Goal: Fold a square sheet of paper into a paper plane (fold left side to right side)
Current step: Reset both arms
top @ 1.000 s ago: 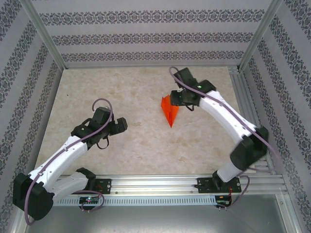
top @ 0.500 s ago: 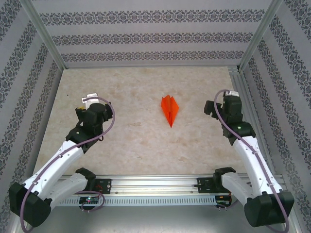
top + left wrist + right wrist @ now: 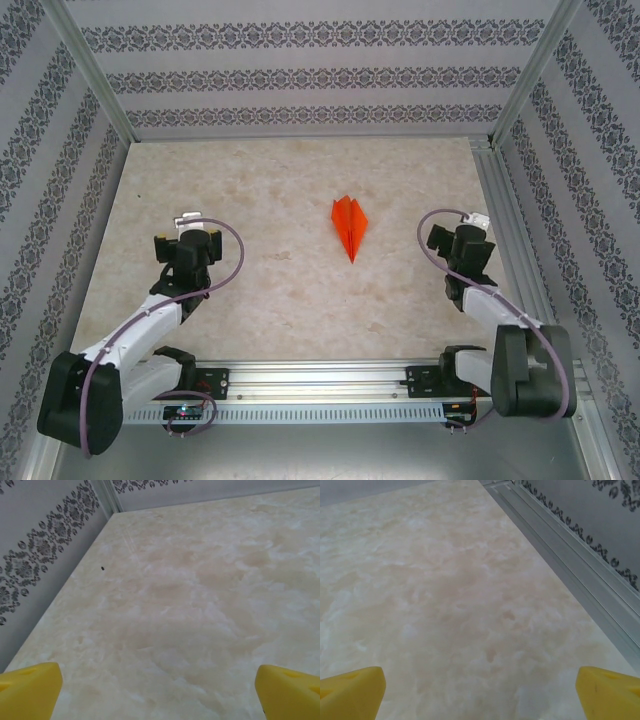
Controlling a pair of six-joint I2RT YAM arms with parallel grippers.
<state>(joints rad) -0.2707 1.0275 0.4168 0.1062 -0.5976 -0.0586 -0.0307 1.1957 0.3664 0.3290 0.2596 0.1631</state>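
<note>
The orange paper plane (image 3: 349, 226) lies flat on the marble table, a slim dart with a centre ridge, its point toward the near edge. My left gripper (image 3: 190, 226) sits far to its left, pulled back near the arm's base. Its yellow fingertips (image 3: 30, 690) stand wide apart over bare table, so it is open and empty. My right gripper (image 3: 462, 226) rests to the plane's right, also drawn back. Its yellow fingertips (image 3: 351, 692) are spread wide with nothing between them.
Patterned walls enclose the marble table (image 3: 270, 190) on three sides. An aluminium rail (image 3: 570, 555) runs along the right edge, close to my right gripper. A small dark speck (image 3: 102, 568) marks the table near the left wall.
My right gripper opened and drew back to the right and nearer its base. The left arm folded back to the left. The plane stayed where it lay.
</note>
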